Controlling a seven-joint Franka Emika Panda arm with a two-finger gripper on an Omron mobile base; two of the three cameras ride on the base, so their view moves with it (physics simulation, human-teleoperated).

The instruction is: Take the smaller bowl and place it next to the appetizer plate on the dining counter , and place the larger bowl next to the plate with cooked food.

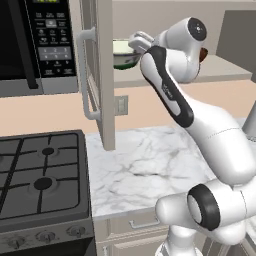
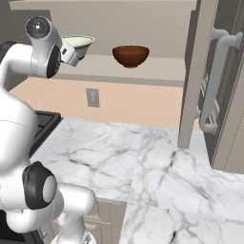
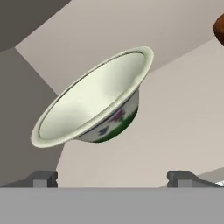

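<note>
Cream-white and flared at the rim, the one larger bowl [image 3: 94, 98] with its dark green band and small painted pattern low on the outside sits on the beige cabinet shelf [image 2: 157, 66], and you see it right ahead of the hand, tilted in the hand view because the camera is rolled. You have two bowls in all on that shelf: the second is the smaller bowl [image 2: 130, 55], round, glossy reddish-brown and plain, standing apart from the cream one, further along the shelf on the robot's right. In the hand view its edge peeks in at the upper right corner. Your gripper [image 3: 112, 179] is raised to shelf height just short of the cream bowl; its two dark fingers [image 3: 43, 178] stand wide apart with nothing between them. Two open cabinet doors with grey handles hang beside the shelf. Below you lies the white, grey-veined marble surface [image 2: 143, 162], with one black stove [image 1: 42, 175] and one microwave [image 1: 37, 45] to the left.
</note>
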